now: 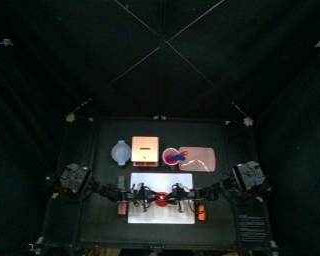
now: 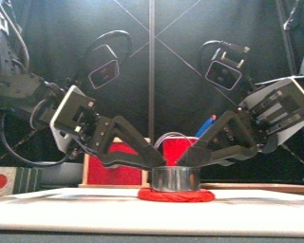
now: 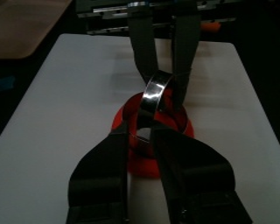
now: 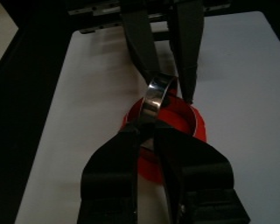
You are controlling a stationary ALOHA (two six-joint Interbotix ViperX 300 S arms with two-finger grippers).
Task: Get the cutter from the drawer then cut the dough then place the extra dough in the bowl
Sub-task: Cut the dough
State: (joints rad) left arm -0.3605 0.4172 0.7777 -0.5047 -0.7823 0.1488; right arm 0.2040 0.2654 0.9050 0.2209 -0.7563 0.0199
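Nothing legible from my end in any of the four views: I can't read any text, label, brand or number on the cutter, the dough or the white board.

**Black surface with a board in front and four things in a row behind it**
The surface is a small, plain black top. A white board lies flat on it close to the front edge, its long side running along that edge, with bare black showing to the board's left and right. Behind the board and clear of it, four things stand in a row. A blue-grey bowl is behind the board's left corner, and a pale wooden box sits just beside it, behind the board's left half. A flat pink tray is behind the board's right half.
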